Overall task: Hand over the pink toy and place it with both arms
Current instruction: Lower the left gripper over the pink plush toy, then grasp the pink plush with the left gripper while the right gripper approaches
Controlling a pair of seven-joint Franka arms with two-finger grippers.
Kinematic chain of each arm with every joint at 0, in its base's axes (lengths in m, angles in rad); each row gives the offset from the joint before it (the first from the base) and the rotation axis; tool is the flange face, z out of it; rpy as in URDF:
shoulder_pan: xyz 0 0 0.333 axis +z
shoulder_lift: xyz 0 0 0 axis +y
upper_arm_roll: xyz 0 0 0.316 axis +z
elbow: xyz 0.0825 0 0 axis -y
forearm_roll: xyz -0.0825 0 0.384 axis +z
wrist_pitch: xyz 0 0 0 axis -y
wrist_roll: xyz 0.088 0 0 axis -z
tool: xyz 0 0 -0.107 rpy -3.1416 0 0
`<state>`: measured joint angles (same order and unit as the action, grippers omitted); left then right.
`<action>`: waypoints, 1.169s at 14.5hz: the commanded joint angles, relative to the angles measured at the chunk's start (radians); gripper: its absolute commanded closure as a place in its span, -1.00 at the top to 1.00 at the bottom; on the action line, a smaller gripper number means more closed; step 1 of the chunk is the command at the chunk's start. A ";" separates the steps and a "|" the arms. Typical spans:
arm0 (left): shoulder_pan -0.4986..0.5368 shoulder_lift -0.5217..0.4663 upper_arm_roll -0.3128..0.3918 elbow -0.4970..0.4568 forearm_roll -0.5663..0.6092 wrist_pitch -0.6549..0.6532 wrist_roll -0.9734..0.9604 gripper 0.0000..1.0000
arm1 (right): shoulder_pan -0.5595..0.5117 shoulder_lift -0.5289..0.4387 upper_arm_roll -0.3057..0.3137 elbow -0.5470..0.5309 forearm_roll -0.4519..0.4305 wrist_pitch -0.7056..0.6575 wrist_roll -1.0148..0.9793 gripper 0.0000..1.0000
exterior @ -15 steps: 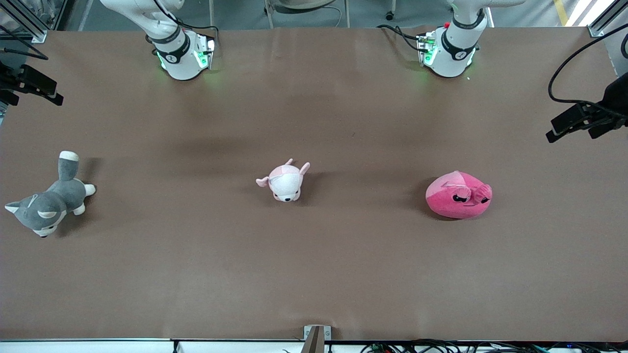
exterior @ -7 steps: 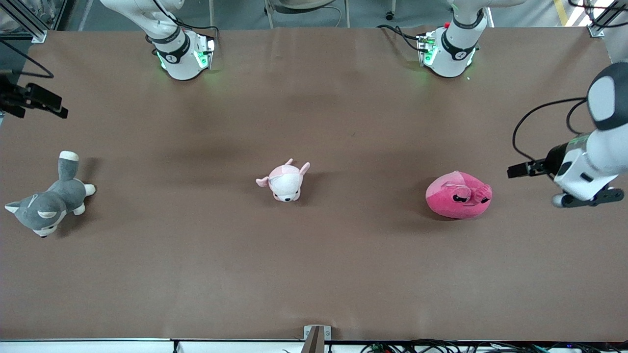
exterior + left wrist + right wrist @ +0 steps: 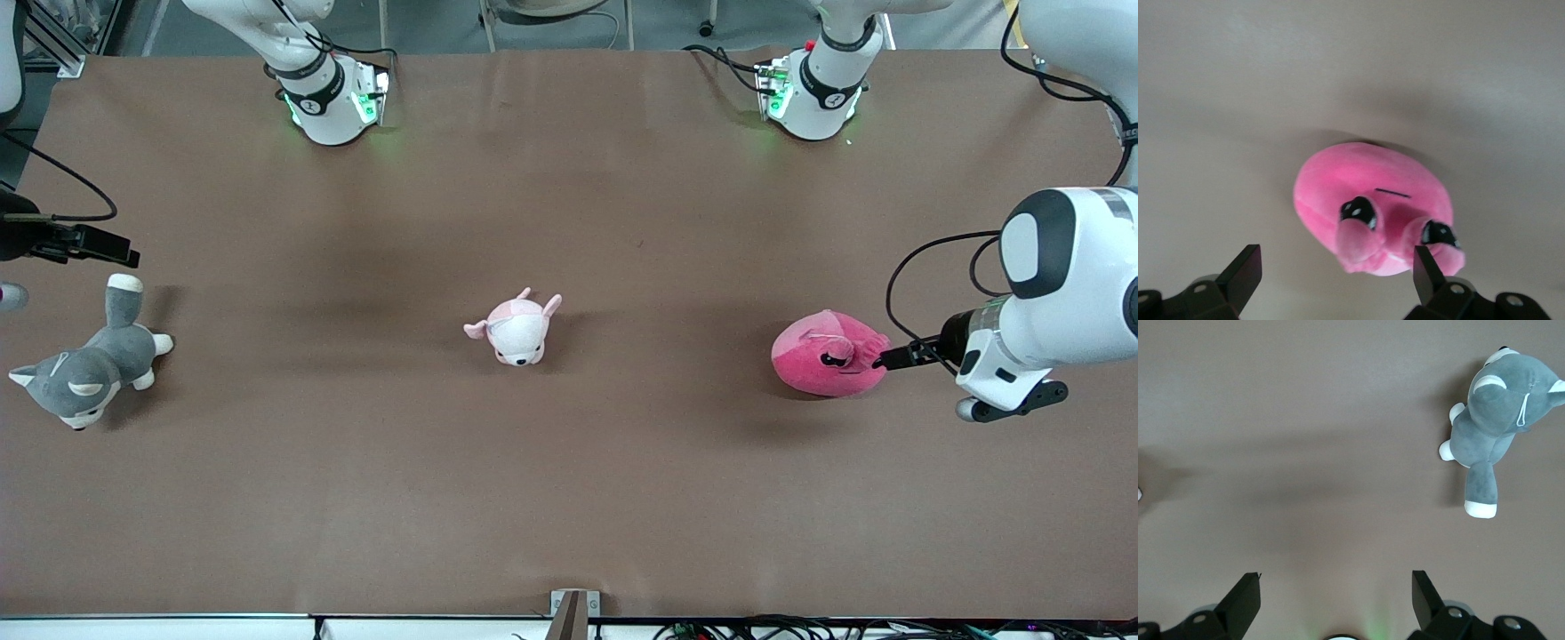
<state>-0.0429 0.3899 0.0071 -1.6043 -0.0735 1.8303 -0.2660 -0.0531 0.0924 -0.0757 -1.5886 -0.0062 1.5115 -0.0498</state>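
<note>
Front view, from the right arm's end of the table to the left arm's. Right gripper (image 3: 1337, 603): raised near the grey plush (image 3: 84, 364), fingers spread, nothing between them. Pale pink puppy plush (image 3: 516, 329): mid-table. Pink toy (image 3: 829, 354): on the brown table (image 3: 569, 498) toward the left arm's end. Left gripper (image 3: 1337, 283): over the table just beside the pink toy, fingers spread wide and apparently clear of it.

three plush toys (image 3: 831, 353), two arms (image 3: 1058, 293)
</note>
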 commanded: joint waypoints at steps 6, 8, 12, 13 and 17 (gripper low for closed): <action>-0.005 0.015 -0.004 -0.083 -0.016 0.060 -0.016 1.00 | 0.027 -0.003 0.016 0.015 -0.014 -0.013 0.163 1.00; -0.005 0.029 -0.004 -0.086 -0.016 0.075 -0.019 0.88 | 0.065 -0.006 0.016 0.012 -0.014 -0.016 0.292 1.00; -0.006 0.046 -0.006 -0.088 -0.016 0.098 -0.068 0.28 | 0.120 -0.006 0.017 0.010 0.001 -0.017 0.509 1.00; -0.005 0.047 -0.009 -0.091 -0.016 0.098 -0.075 0.09 | 0.130 -0.006 0.017 0.010 0.021 -0.016 0.553 1.00; -0.005 0.044 -0.016 -0.094 -0.017 0.095 -0.129 -0.72 | 0.183 -0.006 0.017 0.010 0.078 -0.005 0.781 1.00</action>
<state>-0.0456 0.4445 -0.0035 -1.6883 -0.0787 1.9156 -0.3528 0.0949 0.0921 -0.0539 -1.5774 0.0525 1.5027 0.6238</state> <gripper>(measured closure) 0.678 0.000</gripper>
